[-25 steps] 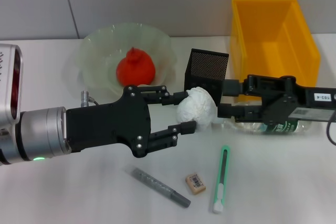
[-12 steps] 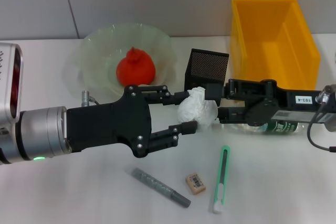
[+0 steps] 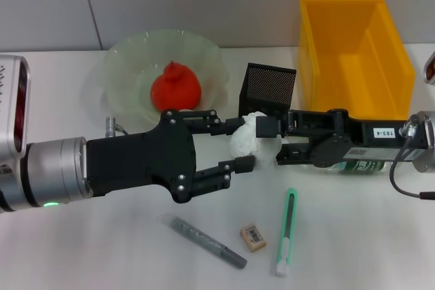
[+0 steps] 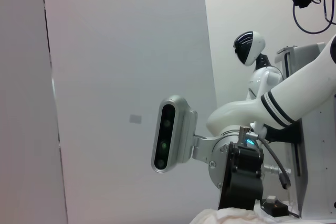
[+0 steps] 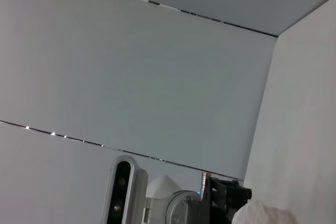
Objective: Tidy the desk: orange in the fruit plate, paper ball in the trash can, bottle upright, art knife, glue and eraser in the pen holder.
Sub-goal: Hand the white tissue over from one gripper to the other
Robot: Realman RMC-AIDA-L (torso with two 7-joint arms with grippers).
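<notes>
Paper ball sits between left gripper fingers; right gripper touching it.

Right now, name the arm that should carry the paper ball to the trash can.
Probably right. The right gripper already reaches the paper ball from the yellow trash can's side; the left gripper, holding the ball, would have farther to travel.

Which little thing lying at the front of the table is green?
The art knife, long with a green body. The glue beside it is a grey stick, and the eraser between them is a small tan block.
</notes>
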